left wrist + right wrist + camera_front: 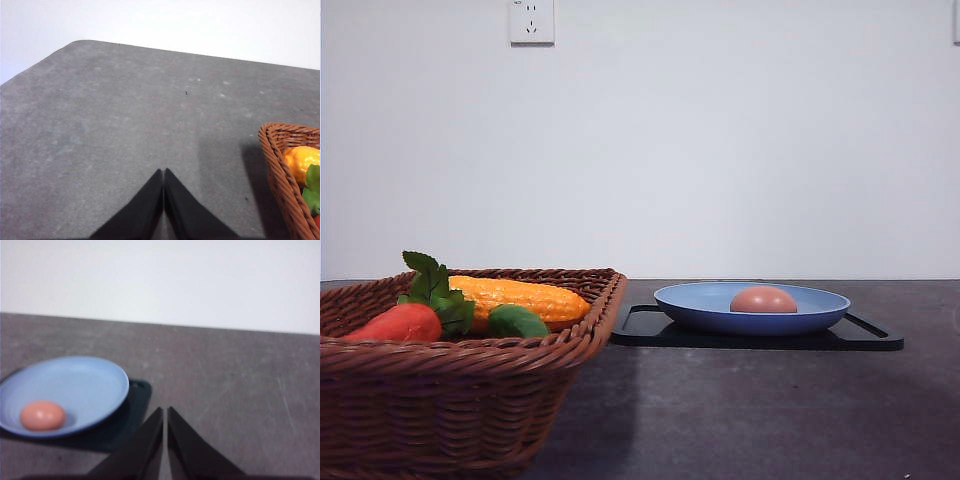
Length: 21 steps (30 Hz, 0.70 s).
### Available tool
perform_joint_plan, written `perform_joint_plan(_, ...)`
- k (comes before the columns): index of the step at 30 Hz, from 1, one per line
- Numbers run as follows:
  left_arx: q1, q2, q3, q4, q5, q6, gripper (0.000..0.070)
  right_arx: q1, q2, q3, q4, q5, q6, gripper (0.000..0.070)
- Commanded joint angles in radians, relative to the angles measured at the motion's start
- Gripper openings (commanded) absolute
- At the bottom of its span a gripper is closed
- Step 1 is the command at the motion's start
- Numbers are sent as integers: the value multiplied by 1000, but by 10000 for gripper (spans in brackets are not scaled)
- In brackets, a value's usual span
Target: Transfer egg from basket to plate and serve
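Closest to the front camera, a brown woven wicker basket (pixel 460 400) fills the lower left corner, sitting on a dark grey table (pixel 750 420). Inside it lie a red-orange carrot (pixel 398 323) with green leaves, a yellow corn cob (pixel 520 297) and a small green rounded vegetable (pixel 516 322).

From the left wrist camera, the left gripper (pixel 164 172) has its two black fingers pressed tip to tip, clenched on nothing, above bare grey table. One corner of the basket, with the corn cob inside, sits off to the side, apart from the fingers.

From the right wrist camera, the right gripper (pixel 165 410) is likewise clenched, its black fingers meeting at the tips with nothing between them. Near it, but not touching, is the corner of a flat black tray (pixel 131 412).

On that tray rests a wide, shallow, light blue plate (pixel 695 302). The pinkish-brown egg (pixel 763 300) lies in the plate, resting on its side. In the front view, tray and plate sit to the right of the basket and further back, with a narrow gap of table between tray and basket.

Behind the table is a plain white wall with a white power socket (pixel 532 21) high up.
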Motion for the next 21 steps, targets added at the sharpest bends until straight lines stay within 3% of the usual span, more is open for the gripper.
perform_joint_plan(1, 1, -2, -22, -19, 0, -2, 0, -11, -25, -25, 10, -25, -8, 0)
perform_joint_plan(6, 1, -2, -22, -19, 0, -2, 0, -20, -66, -82, 5, -58, -7, 0)
perform_joint_plan(15, 1, -2, -22, -19, 0, -2, 0, -20, -103, -86, -114, -79, -2, 0)
perform_joint_plan(21, 1, -2, -22, -19, 0, -2, 0, -20, -103, -86, -106, -78, 42, 0)
